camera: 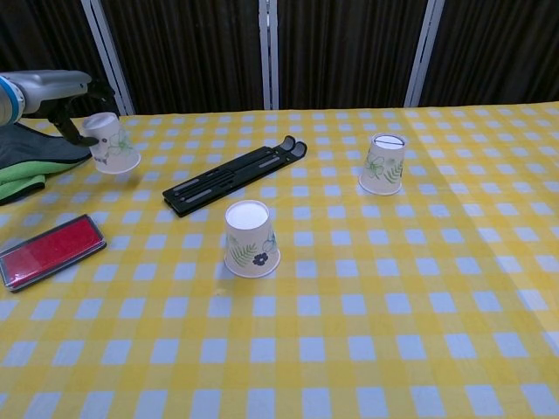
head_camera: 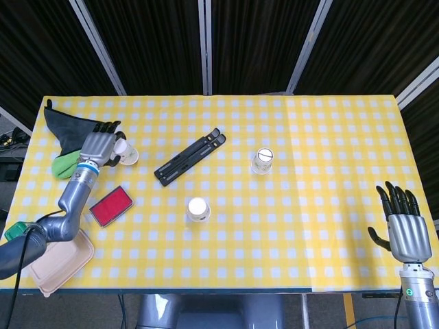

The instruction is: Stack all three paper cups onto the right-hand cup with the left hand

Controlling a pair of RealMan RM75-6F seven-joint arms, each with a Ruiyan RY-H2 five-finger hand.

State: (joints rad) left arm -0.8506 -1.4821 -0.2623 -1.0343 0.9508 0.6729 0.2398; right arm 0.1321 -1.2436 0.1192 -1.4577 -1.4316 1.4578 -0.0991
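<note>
My left hand [head_camera: 98, 147] [camera: 72, 98] grips an upside-down paper cup [camera: 113, 144] [head_camera: 127, 153] and holds it tilted, lifted off the table at the far left. A second upside-down paper cup [head_camera: 197, 209] [camera: 250, 239] with a leaf print stands near the table's middle. The right-hand cup [head_camera: 263, 162] [camera: 383, 163] stands upside down further right and back. My right hand [head_camera: 402, 223] hangs open at the table's front right corner, away from all cups; it shows only in the head view.
A black folded stand [head_camera: 190, 156] [camera: 232, 175] lies diagonally between the cups. A red flat case [head_camera: 110, 205] [camera: 48, 251], a beige lidded box [head_camera: 62, 260], and black and green cloths [head_camera: 64, 136] sit on the left side.
</note>
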